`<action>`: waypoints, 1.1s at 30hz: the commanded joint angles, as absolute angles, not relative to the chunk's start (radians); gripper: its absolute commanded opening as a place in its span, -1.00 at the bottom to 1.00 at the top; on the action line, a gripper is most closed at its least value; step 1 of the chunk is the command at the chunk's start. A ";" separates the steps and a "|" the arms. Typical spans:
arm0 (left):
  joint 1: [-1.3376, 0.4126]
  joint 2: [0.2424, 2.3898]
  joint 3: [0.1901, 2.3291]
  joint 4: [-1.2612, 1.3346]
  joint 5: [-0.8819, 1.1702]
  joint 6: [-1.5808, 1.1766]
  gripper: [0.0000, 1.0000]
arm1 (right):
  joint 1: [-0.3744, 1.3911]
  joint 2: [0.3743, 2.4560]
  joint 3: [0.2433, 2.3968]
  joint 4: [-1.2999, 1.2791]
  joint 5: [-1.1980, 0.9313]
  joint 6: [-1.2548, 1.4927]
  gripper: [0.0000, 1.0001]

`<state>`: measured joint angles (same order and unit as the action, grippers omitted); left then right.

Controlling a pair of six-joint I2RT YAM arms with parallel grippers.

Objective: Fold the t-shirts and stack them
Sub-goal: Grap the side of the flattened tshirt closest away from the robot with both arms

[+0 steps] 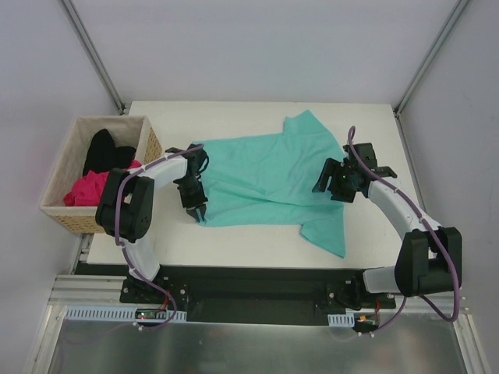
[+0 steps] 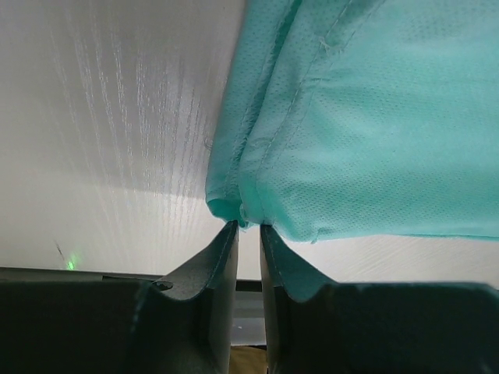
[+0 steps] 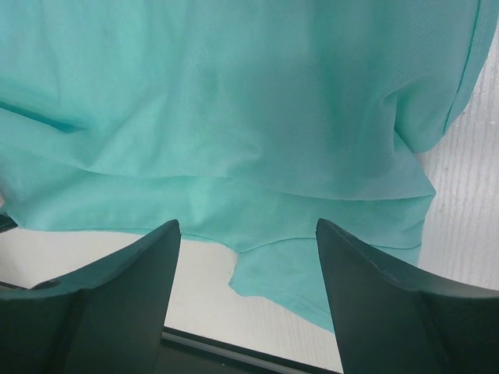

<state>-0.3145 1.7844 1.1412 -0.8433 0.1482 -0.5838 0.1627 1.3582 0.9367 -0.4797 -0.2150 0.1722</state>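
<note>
A teal t-shirt [image 1: 269, 175] lies spread on the white table [image 1: 234, 117], one sleeve toward the back and one toward the front right. My left gripper [image 1: 196, 206] is at the shirt's near-left corner. In the left wrist view its jaws [image 2: 249, 227] are nearly together, at the hem corner of the teal shirt [image 2: 374, 117]. My right gripper [image 1: 330, 181] hovers open and empty over the shirt's right side. The right wrist view shows the teal cloth [image 3: 234, 101] between its spread fingertips [image 3: 245, 226]. A black t-shirt [image 1: 105, 152] and a magenta pink t-shirt [image 1: 86, 188] lie bunched in the basket.
A woven wicker basket [image 1: 78, 125] stands off the table's left edge. White walls enclose the back and both sides. The table's near edge [image 1: 234, 265] runs just in front of the shirt's lower sleeve.
</note>
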 commanded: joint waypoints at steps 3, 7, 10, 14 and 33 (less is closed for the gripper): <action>-0.318 1.807 1.129 -0.868 0.143 -0.575 -0.67 | 0.175 1.362 0.989 -0.489 -0.229 0.187 0.48; -0.316 1.807 1.118 -0.868 0.137 -0.578 -0.67 | 0.173 1.368 1.014 -0.503 -0.232 0.183 0.47; -0.316 1.812 1.108 -0.871 0.137 -0.581 -0.67 | 0.175 1.371 1.023 -0.509 -0.233 0.183 0.47; -0.316 1.809 1.085 -0.874 0.137 -0.587 -0.65 | 0.175 1.374 1.029 -0.511 -0.235 0.184 0.47; -0.316 1.789 1.084 -0.864 0.141 -0.588 -1.00 | 0.176 1.356 1.042 -0.534 -0.210 0.196 0.47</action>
